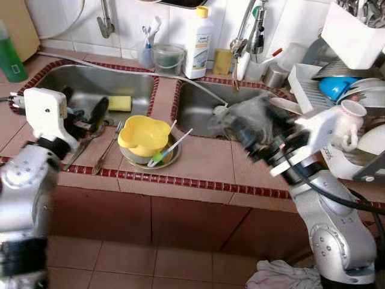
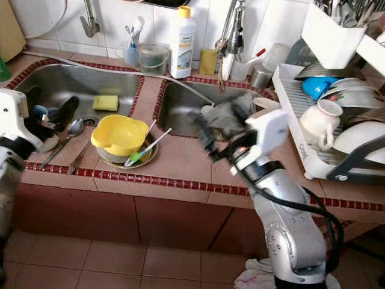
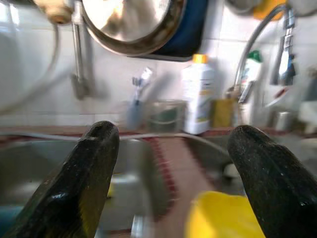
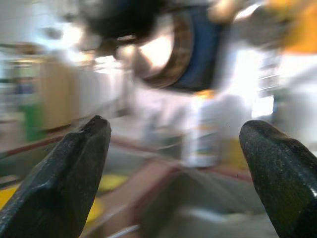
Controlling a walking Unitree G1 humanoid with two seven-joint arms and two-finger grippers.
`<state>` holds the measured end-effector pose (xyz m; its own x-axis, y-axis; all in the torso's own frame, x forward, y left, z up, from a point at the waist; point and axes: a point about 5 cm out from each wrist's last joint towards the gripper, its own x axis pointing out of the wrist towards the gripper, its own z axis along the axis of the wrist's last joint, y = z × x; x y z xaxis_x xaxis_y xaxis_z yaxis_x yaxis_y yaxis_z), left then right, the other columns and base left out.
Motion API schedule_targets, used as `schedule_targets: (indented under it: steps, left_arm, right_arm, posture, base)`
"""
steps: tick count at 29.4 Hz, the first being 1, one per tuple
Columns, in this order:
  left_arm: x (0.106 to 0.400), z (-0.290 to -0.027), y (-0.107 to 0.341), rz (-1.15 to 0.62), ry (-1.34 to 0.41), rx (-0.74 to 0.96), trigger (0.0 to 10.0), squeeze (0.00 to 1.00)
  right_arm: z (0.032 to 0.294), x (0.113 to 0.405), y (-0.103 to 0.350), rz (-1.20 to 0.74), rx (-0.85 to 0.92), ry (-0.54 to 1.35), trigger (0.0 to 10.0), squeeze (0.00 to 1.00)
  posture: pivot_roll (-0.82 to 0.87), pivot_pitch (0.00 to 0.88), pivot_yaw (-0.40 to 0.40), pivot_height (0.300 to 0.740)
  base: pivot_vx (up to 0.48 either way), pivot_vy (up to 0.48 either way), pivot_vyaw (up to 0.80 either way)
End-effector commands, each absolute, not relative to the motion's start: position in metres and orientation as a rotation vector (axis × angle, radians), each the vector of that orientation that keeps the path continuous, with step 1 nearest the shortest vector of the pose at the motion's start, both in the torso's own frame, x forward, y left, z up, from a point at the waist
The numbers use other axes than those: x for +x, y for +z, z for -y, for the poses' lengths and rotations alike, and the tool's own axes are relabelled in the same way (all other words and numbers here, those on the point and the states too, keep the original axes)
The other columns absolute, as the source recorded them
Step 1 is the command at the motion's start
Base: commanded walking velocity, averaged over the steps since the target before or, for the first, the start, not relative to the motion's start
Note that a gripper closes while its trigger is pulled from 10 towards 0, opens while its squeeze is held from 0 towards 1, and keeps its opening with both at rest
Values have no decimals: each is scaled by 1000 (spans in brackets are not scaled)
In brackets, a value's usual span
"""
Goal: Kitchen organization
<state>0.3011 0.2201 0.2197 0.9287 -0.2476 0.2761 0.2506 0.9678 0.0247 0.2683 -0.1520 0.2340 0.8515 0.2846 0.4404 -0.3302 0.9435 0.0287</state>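
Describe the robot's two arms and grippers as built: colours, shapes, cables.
Both arms are silver-grey metal with rounded joint housings. The left arm ends in a boxy white wrist block carrying the left gripper, two long, blunt black fingers. The right arm has a similar white block and black cables looping along its forearm; the right gripper has the same two black fingers.

Two steel sink basins are set in the tiled counter, the left basin (image 1: 90, 84) and the right basin (image 1: 201, 108). One yellow sponge (image 1: 120, 103) lies in the left basin. One yellow bowl (image 1: 143, 133) sits near the counter's front edge, with one fork (image 1: 108, 147) and one spoon (image 1: 81, 150) beside it. One white bottle (image 1: 199, 42) stands at the back edge. One white mug (image 1: 350, 123) rests in one dish rack (image 1: 310, 90).
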Motion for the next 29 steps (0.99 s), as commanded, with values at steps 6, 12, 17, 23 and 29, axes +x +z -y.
schedule_targets:
  steps: [6,12,17,23,29]
  left_arm:
    - [284,-181,193,222,-322,-149,10000,0]
    - [284,-183,195,218,-324,-153,10000,0]
    - [283,-187,198,224,-308,-142,10000,0]
    - [281,-184,196,219,-313,-129,10000,0]
    - [281,-182,196,216,-325,-127,10000,0]
  right_arm:
    - [158,263,222,427,74,166,10000,0]
    - [154,266,218,423,54,167,10000,0]
    - [154,269,217,428,43,155,10000,0]
    - [153,271,216,424,34,164,10000,0]
    - [152,273,214,424,28,168,10000,0]
  posture:
    - [87,22,-44,731]
    - [86,21,-43,731]
    - [89,17,-46,731]
    - [95,8,-51,731]
    - [96,0,-55,731]
  base:
    - [0,0,0]
    - [0,0,0]
    - [0,108,0]
    - [0,341,0]
    - [0,382,0]
